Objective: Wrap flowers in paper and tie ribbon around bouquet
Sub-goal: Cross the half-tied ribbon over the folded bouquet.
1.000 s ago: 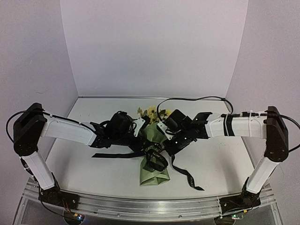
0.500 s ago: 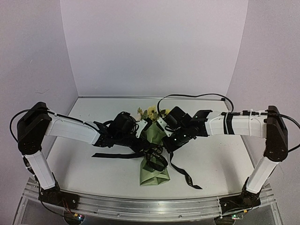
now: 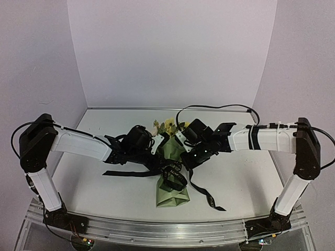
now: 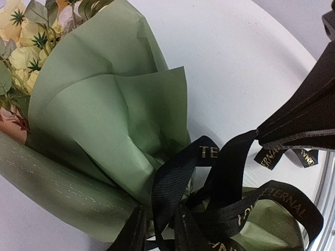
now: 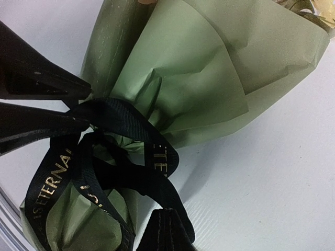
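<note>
The bouquet lies mid-table: yellow flowers (image 3: pixel 168 125) top a cone of olive paper (image 3: pixel 172 194). A black ribbon (image 3: pixel 174 177) with gold lettering is looped round the cone's waist. Its tails trail left (image 3: pixel 123 172) and right (image 3: pixel 209 200). In the left wrist view, my left gripper (image 4: pixel 159 230) stands slightly open, and a ribbon strand (image 4: pixel 170 188) runs loose between its fingers. My right gripper (image 5: pixel 168 215) is shut on the ribbon (image 5: pixel 157 157), just beside the paper (image 5: pixel 199 78). Both grippers meet at the cone's neck, left gripper (image 3: pixel 159 142) and right gripper (image 3: pixel 184 150).
The right gripper's black fingers (image 4: pixel 309 115) fill the right side of the left wrist view. The left gripper's fingers (image 5: pixel 36 83) show at the left of the right wrist view. A black cable (image 3: pixel 220 110) arcs behind the right arm. White walls enclose the table (image 3: pixel 251 178).
The left arm has slid right toward the bouquet's neck, and its jaws narrowed, then parted a little. The right arm pulled slightly inward, dragging the right ribbon tail with it.
</note>
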### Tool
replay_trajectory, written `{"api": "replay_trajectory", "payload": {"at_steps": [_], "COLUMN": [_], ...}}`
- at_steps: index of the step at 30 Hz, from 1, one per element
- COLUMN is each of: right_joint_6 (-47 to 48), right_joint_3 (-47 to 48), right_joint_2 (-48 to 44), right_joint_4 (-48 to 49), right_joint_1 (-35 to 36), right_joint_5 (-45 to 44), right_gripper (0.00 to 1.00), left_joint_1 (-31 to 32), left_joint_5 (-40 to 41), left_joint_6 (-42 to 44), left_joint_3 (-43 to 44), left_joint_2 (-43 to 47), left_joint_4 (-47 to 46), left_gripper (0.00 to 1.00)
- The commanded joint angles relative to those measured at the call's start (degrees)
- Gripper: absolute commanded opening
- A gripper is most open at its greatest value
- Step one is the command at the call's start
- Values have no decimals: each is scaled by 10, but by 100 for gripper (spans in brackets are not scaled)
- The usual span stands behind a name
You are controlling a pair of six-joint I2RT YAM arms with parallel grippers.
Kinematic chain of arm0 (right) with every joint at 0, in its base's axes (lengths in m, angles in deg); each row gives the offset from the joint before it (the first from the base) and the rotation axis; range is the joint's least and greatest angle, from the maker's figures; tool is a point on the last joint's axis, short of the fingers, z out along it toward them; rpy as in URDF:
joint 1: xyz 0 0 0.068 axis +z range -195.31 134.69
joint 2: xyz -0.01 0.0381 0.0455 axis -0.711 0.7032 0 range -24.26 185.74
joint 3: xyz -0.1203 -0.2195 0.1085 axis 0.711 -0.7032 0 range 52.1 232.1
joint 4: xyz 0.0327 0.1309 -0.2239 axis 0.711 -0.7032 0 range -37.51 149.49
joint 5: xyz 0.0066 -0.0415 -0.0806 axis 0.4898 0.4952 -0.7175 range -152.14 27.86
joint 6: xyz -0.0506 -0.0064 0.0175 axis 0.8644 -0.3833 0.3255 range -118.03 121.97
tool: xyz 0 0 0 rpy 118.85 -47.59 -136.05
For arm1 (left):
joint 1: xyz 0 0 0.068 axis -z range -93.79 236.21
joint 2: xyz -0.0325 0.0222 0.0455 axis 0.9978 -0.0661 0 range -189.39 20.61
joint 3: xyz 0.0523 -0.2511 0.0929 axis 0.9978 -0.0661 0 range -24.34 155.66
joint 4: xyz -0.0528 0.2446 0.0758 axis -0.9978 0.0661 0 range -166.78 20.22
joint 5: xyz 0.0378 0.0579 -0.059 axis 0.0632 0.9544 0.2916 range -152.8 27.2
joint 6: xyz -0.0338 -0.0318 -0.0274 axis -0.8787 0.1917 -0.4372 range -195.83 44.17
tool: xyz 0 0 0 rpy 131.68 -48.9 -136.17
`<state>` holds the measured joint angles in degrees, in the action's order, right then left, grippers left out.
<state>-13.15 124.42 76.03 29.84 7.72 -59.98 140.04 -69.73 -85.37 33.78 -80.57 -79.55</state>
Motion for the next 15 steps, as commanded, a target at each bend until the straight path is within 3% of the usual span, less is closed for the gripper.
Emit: {"api": "replay_trajectory", "payload": {"at_steps": [1, 12, 15], "right_joint_6": [-11, -31, -42], "right_joint_3": [20, 18, 17], "right_joint_2": [6, 8, 11], "right_joint_4": [10, 25, 33], "right_joint_1": [-2, -6, -7], "right_joint_5": [-1, 5, 13], "right_gripper": [0, 0, 0], "left_joint_1": [-2, -1, -1], "left_joint_5": [-15, -39, -35], "left_joint_6": [-3, 1, 2], "left_joint_3": [35, 27, 18], "left_joint_2": [-8, 4, 17], "left_joint_4": [6, -4, -17], "left_gripper": [17, 1, 0]}}
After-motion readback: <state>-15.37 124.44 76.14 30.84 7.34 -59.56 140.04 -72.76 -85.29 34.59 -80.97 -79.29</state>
